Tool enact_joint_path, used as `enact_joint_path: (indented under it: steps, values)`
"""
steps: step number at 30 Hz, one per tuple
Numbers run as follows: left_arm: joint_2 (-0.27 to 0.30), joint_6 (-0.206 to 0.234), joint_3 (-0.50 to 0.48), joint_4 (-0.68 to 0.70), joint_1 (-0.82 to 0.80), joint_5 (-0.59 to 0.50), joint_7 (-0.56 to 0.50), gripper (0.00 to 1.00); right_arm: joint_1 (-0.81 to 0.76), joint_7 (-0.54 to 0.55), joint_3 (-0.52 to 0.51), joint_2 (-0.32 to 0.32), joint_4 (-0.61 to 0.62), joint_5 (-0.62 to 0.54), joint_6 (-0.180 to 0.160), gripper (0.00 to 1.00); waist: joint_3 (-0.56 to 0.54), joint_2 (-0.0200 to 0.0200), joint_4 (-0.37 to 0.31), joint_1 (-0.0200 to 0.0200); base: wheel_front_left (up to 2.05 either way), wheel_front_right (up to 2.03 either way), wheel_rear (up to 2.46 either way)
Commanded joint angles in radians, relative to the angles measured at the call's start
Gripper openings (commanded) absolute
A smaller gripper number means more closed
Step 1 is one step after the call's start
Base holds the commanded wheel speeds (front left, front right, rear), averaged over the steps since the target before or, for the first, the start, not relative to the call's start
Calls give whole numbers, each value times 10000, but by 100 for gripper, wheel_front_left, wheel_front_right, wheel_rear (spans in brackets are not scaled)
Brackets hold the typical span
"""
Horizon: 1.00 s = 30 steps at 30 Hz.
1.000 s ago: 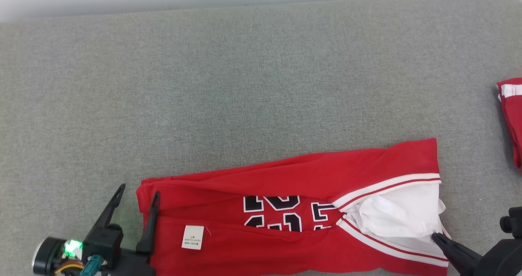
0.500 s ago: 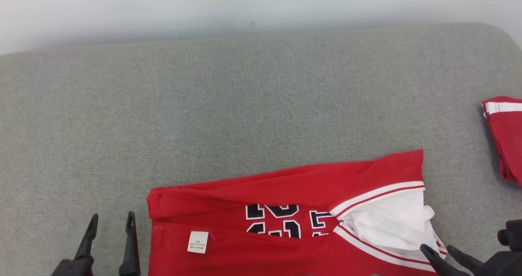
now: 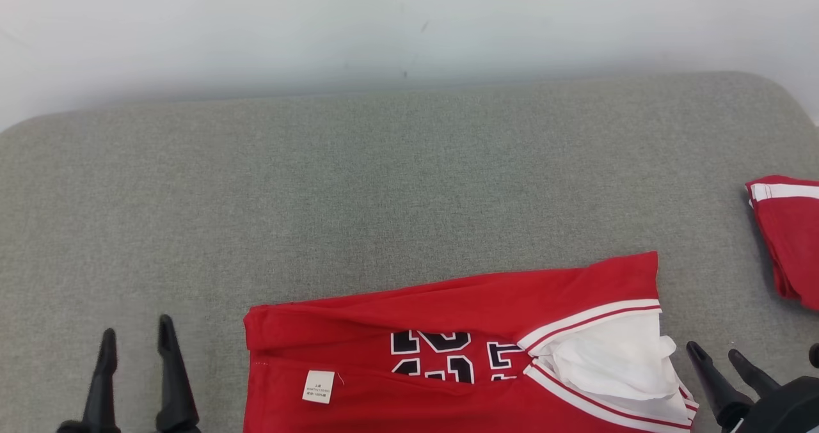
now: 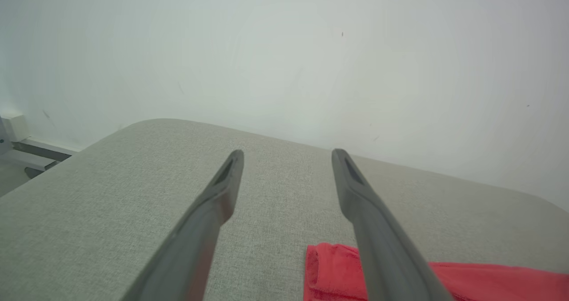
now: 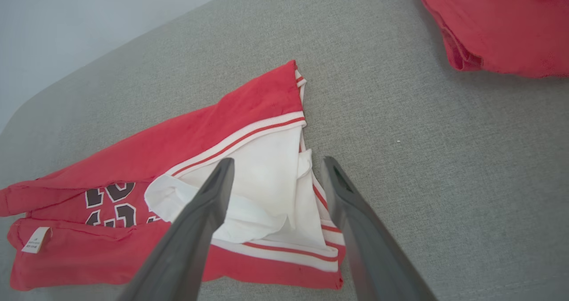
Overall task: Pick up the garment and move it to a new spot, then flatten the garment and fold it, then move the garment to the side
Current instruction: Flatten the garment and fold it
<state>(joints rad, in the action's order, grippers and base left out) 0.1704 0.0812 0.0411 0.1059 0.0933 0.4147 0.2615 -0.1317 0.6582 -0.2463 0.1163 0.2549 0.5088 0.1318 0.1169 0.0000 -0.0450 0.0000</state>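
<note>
Bright, even, diffuse light; soft, faint shadows.

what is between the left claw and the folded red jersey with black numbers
Only a bare strip of the grey fabric cushion, seen in the head view. The open left claw sits apart from the left edge of the folded red jersey.

The red folded jersey with white-striped trim (image 3: 448, 299) runs off the head view's lower edge. Its black numerals (image 3: 432, 343) lie half under folded red flaps and cannot be read. The print on its small white label (image 3: 318, 386) is too fine to read. A second red cloth bundle (image 3: 790, 241) is cut off by the right edge.
</note>
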Motion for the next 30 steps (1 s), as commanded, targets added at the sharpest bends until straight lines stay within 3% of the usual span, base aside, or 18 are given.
enact_joint_path:
  steps: [1,6,11,20,30]
  values:
    - [-356,-270,-380,227,177,-91,40,100,158,-123,-12,-49,-309,-53,-28,100,-126,0,15,0,0,0,0]
    - [-931,-1057,-1129,305,513,-402,34,100,676,-219,88,-47,-1395,-147,-28,100,-333,0,12,0,0,0,0]
    - [-1145,-1421,-1436,61,718,-615,33,100,1273,-250,210,133,-2444,-204,-28,100,-429,0,58,0,0,0,0]
    - [-1202,-1674,-1393,-418,803,-911,33,100,2292,-91,371,538,-3992,-525,-28,100,-275,0,203,0,0,0,0]
    - [-1204,-1624,-1133,-457,409,-1059,33,100,3211,358,478,734,-5282,-637,-28,100,200,0,455,0,0,0,0]
